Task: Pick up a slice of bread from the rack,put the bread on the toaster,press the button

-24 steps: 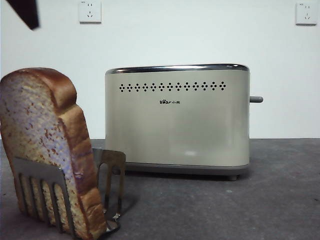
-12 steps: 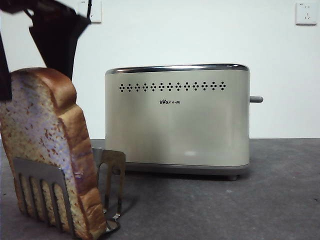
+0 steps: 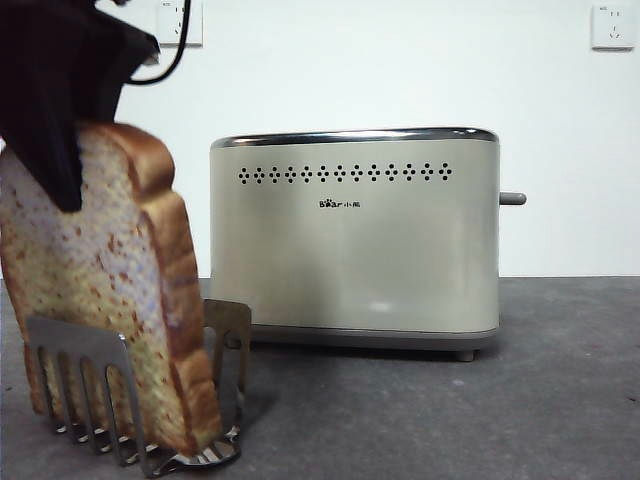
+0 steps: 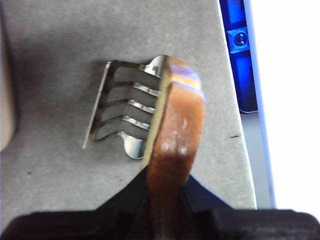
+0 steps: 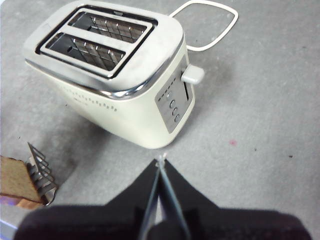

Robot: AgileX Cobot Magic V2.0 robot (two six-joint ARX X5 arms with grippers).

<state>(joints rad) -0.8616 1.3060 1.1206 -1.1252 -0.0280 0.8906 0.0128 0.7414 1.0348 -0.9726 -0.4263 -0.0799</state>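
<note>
The slice of bread (image 3: 110,290) stands in the steel rack (image 3: 75,385) at the near left of the front view, its lower end still between the dividers. My left gripper (image 3: 60,150) comes from above and is shut on the slice's top crust (image 4: 175,135), one jaw on each face; the rack (image 4: 120,110) lies below. The cream toaster (image 3: 355,235) stands in the middle, and its grey button lever (image 3: 512,198) sticks out of the right end. My right gripper (image 5: 160,162) is shut and empty, high above the table near the toaster (image 5: 115,75) and its lever (image 5: 192,75).
Two white wall sockets (image 3: 180,22) (image 3: 612,27) are on the back wall. The toaster's white cord (image 5: 210,25) loops on the table behind it. A blue object (image 4: 240,50) lies beyond the table edge beside the rack. Both toaster slots (image 5: 95,37) are open.
My left gripper came down from the top left corner onto the top of the slice and closed on it. The slice has risen slightly and shifted to the right.
</note>
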